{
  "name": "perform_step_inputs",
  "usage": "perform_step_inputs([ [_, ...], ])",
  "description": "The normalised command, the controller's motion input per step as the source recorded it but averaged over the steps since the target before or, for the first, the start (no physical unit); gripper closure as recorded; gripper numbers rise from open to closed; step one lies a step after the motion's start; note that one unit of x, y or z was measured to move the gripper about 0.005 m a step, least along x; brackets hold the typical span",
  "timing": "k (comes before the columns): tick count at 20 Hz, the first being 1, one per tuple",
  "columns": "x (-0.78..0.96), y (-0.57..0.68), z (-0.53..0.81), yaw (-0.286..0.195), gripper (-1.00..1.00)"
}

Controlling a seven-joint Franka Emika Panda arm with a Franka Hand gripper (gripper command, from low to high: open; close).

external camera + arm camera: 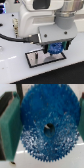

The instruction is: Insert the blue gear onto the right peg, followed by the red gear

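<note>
While its two teal-padded fingers (9, 126) press against opposite edges of the toothed disc, the tool (55, 48) of the Franka arm grips the blue gear (47, 126) and holds it above the grey, black-framed plate (37, 60). In the wrist view the gear fills most of the picture, its centre hole showing dark against a pale blur beneath, with the pads touching its rim on either side. In the exterior view the gear (55, 48) appears as a bright-blue patch wedged between the fingers, hanging over the end of the plate nearer the exterior view's right. Whether it touches the plate cannot be told from these pictures; the frames are too soft to show the right peg, and the red gear cannot be made out in either view. The plate lies flat on the white bench (20, 72). Above the tool the arm's (37, 17) bulky white links fill the upper half of the exterior view, and a black cable (15, 36) runs from the exterior view's left toward the wrist.
</note>
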Motion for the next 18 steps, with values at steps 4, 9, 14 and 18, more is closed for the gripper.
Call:
perform_step_inputs([
  [4, 0.03, 0.01, 0.00, 0.000, 1.00],
  [9, 0.05, -0.02, -0.02, 0.000, 1.00],
  [14, 0.05, -0.08, 0.02, 0.000, 1.00],
  [18, 0.20, -0.20, -0.01, 0.000, 1.00],
])
